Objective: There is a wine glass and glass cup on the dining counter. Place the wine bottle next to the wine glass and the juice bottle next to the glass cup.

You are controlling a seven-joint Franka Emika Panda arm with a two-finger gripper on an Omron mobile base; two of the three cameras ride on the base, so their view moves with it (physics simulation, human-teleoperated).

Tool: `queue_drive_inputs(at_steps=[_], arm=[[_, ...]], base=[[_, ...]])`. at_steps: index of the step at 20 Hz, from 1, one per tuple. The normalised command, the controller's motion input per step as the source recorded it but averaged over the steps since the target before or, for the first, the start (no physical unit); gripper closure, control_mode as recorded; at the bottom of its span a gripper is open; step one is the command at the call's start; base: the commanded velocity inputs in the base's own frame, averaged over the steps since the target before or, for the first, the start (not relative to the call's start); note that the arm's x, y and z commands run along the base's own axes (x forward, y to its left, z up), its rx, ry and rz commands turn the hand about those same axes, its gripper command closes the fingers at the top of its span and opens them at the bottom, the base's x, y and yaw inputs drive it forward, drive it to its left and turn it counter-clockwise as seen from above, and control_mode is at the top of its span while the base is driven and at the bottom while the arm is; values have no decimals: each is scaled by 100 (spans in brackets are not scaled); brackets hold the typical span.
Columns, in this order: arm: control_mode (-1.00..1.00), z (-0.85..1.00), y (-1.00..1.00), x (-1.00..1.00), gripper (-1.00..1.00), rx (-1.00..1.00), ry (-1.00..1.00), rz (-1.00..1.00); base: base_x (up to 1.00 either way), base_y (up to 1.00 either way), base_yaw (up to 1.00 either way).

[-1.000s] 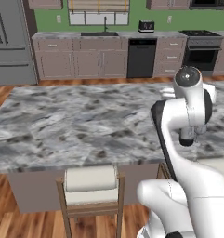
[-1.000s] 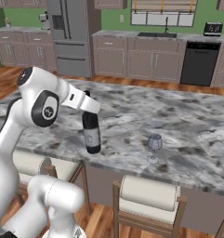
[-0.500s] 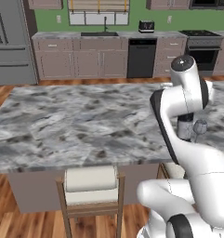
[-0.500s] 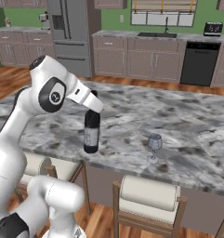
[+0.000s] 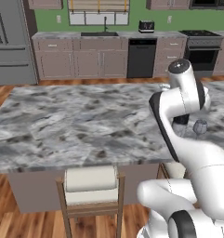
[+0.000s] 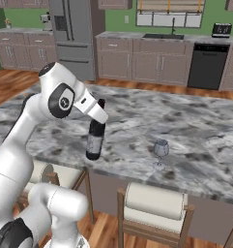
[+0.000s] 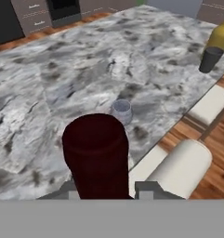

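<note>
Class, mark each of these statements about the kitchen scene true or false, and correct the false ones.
1. The gripper is shut on the wine bottle. True.
2. The wine bottle lies on its side. False: it stands upright on the dining counter.
3. The wine glass touches the wine bottle. False: they stand apart.
4. A cushioned stool stands at the counter's near edge. True.
</note>
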Motion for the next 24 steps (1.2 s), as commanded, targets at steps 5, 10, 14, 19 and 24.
queue_drive_inputs(at_steps=[5, 10, 14, 19, 24], arm=[[-100, -14, -8, 21, 100, -1, -11, -9], [-100, -6, -7, 20, 100, -3, -11, -9], [-100, -1, -4, 22, 100, -2, -2, -12], [-100, -3, -1, 26, 100, -4, 0, -16], [-100, 0, -7, 21, 100, -4, 0, -15]], base=[[0, 0, 0], [0, 0, 0], [0, 0, 0], [0, 0, 0], [0, 0, 0]])
